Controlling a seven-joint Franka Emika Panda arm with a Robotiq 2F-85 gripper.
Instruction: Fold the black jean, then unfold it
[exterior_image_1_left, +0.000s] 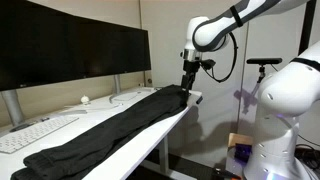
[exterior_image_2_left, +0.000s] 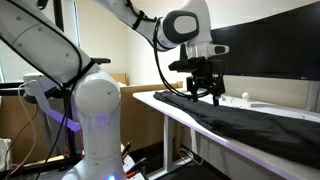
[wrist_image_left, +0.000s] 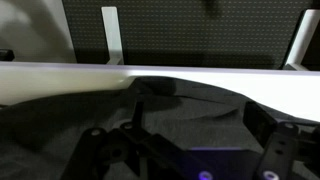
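The black jean lies stretched out flat along the white desk, from the near end to the far end. In the first exterior view my gripper stands just above the far end of the jean, pointing down, with its fingers spread. In the wrist view the jean fills the lower half of the picture. My gripper is open, with dark cloth between and below the fingers. Whether the fingertips touch the cloth cannot be told.
Two dark monitors stand along the back of the desk. A white keyboard and a small white ball lie beside the jean. The white robot base stands in front of the desk's long side, with cardboard boxes behind.
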